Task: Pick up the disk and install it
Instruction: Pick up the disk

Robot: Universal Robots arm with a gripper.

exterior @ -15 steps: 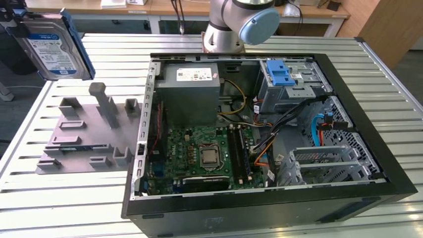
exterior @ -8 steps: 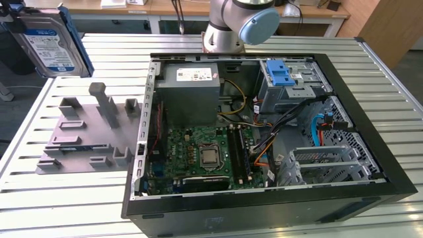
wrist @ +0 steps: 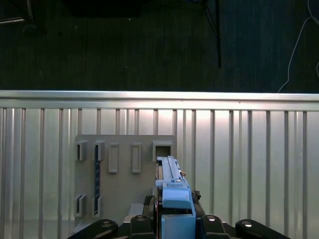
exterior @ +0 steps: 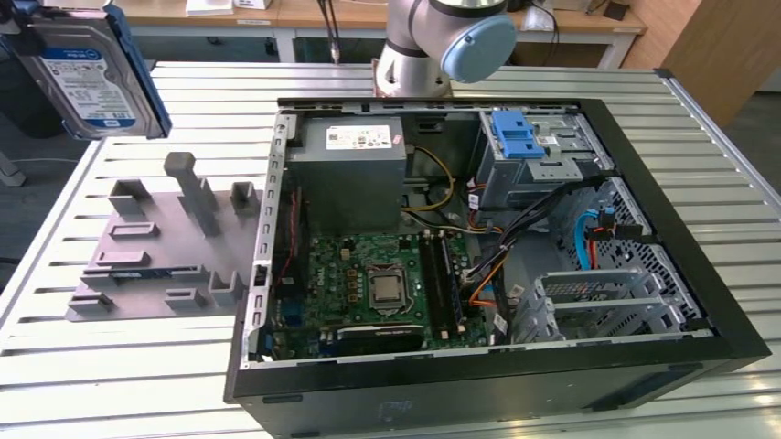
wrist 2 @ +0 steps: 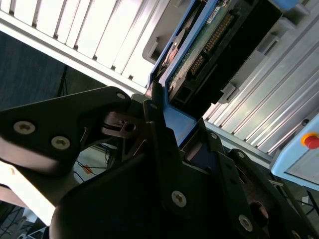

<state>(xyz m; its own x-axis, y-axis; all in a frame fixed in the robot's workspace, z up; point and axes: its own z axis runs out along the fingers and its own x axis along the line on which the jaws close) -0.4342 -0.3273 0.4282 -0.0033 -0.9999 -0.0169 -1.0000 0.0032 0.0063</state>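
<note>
While your gripper (wrist 2: 177, 124) clasped it by a blue rail, the disk (exterior: 91, 78) hung at the exterior view's upper left, higher in the frame than the grey fixture plate (exterior: 159, 247) and well apart from the open computer case (exterior: 488, 370).

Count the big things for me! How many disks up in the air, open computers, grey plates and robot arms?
disk, up in the air: 1
open computer case: 1
grey plate on the table: 1
robot arm: 1
Total: 4
</note>
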